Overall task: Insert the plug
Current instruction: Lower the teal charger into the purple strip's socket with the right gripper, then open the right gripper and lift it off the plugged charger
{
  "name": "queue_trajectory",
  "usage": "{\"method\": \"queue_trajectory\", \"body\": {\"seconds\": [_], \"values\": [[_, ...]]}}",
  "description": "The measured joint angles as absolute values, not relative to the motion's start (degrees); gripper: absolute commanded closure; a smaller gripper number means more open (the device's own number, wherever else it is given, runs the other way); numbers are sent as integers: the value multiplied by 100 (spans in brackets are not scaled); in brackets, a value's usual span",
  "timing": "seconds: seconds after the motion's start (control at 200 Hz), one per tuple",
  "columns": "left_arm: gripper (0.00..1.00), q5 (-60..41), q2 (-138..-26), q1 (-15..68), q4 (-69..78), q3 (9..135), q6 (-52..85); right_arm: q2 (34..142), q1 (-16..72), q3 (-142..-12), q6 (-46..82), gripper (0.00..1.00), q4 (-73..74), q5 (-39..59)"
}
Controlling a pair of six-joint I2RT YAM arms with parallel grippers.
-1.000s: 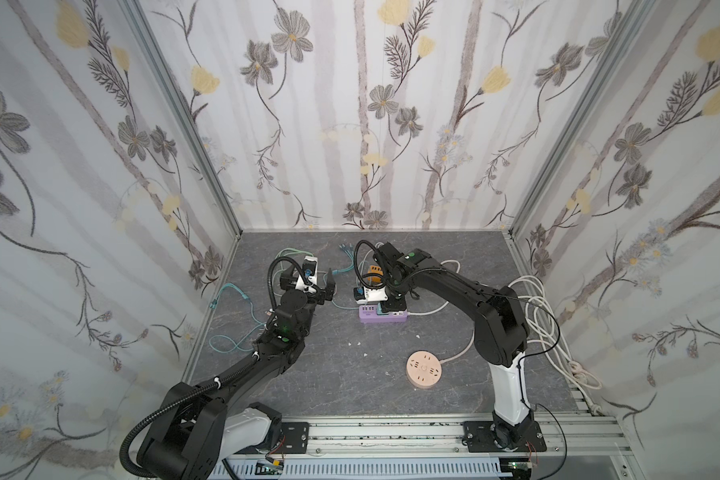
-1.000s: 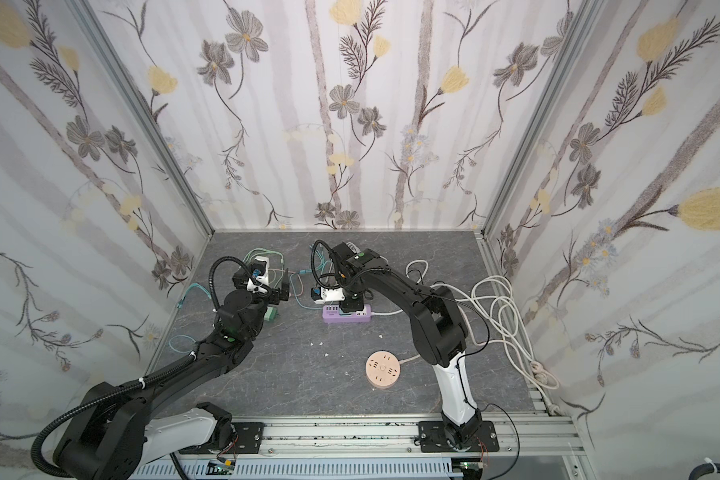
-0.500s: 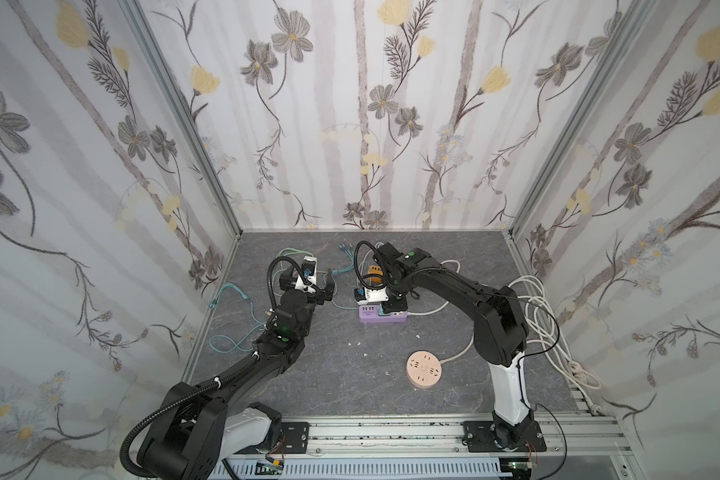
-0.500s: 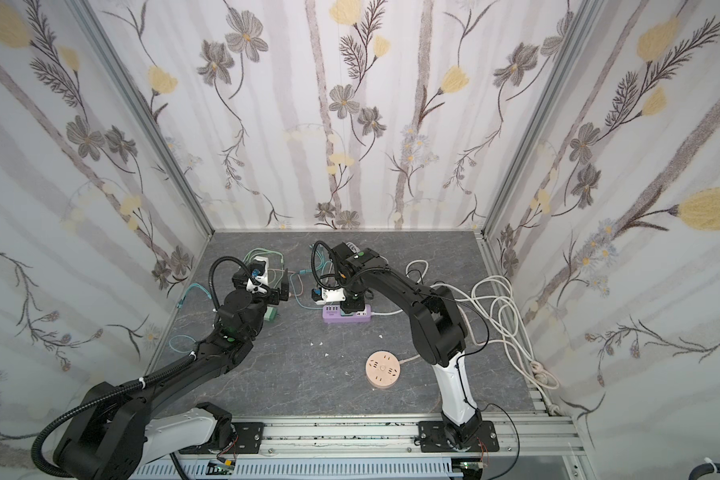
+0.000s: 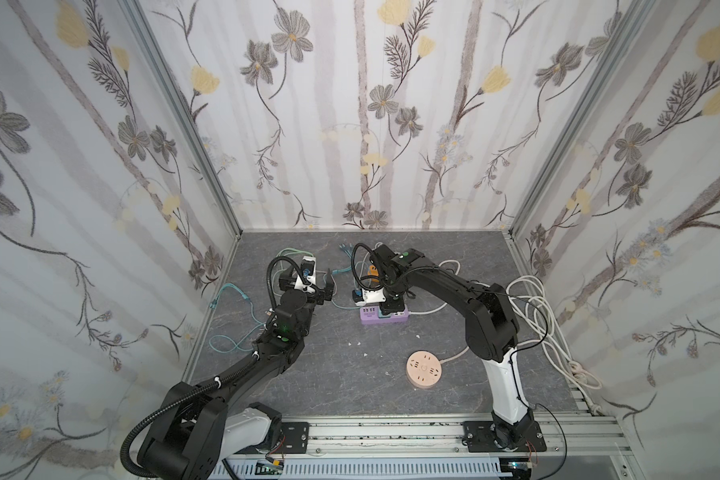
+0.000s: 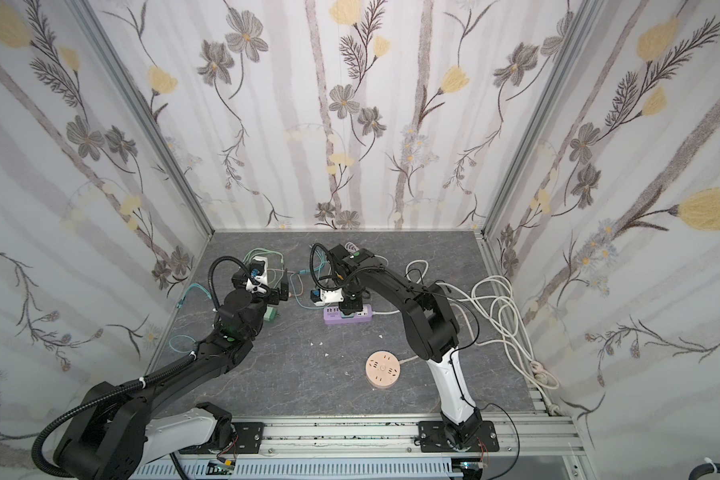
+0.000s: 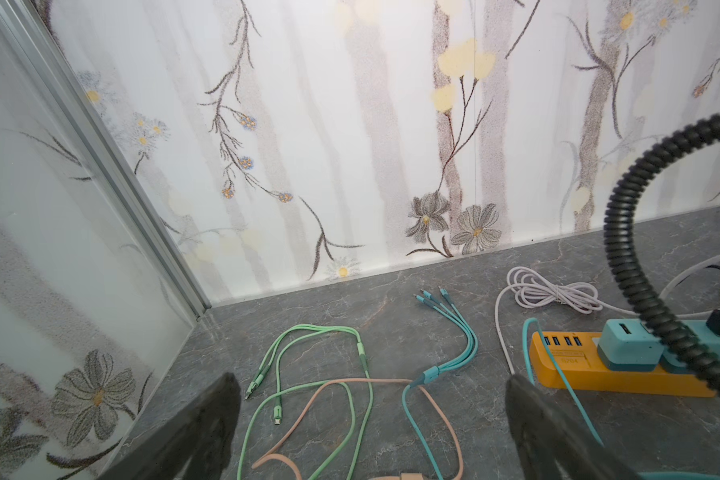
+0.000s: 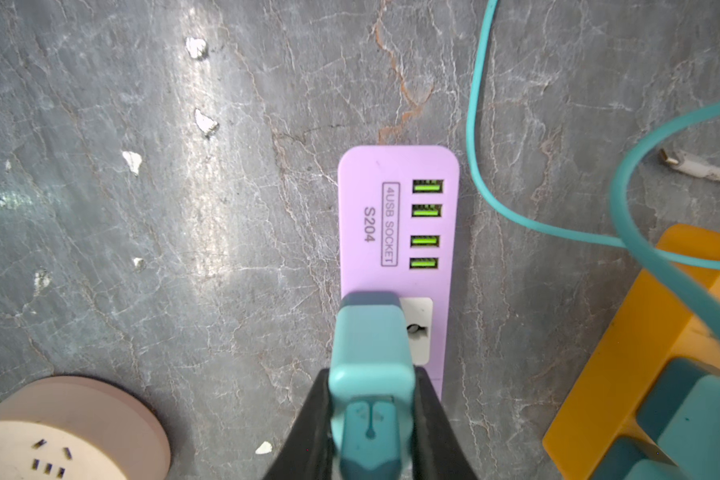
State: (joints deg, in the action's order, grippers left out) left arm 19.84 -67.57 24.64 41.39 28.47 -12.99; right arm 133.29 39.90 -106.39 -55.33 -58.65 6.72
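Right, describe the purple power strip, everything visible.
The purple power strip is a lilac bar, plastic by its look, with rounded corners, lying flat on the grey marbled table. One row of four USB ports with green inserts sits beside the print "4USB SOCKET" and "S204". Past them is a white socket panel, partly covered by the teal plug that the right claw grips. Whether the plug's pins are seated is hidden.

Left hand (image 7: 371, 386) hovers, jaws spread wide; right hand (image 8: 371, 399) points straight down, jaws clamped in a grip.
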Motion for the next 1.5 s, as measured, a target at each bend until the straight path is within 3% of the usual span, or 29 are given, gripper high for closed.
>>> {"method": "queue_trajectory", "body": {"seconds": [0.635,0.764,0.909,1.044,1.059,1.074,1.084,1.499], "values": [[0,1863,-6700,2438,3378,3105,-1087,13694,4023,-11222,-4947,98,-6392,449],[0,1780,-6700,2432,3194,3181,-1046,13692,4029,-11295,-4845,86,-6442,425],[0,1822,-6700,2408,3131,3242,-869,13614,4034,-11308,-4775,64,-6482,405],[0,1994,-6718,2390,3133,3258,-644,13395,3999,-11281,-4720,24,-6731,320],[0,2021,-6724,2390,3135,3258,-620,13360,3999,-11281,-4716,18,-6742,322],[0,2058,-6731,2390,3138,3258,-593,13329,3994,-11281,-4720,4,-6751,325],[0,2082,-6737,2390,3138,3258,-578,13310,3994,-11281,-4720,2,-6759,325],[0,2801,-6825,2381,3103,3544,93,12700,3942,-11096,-4744,1,-7137,456]]}}
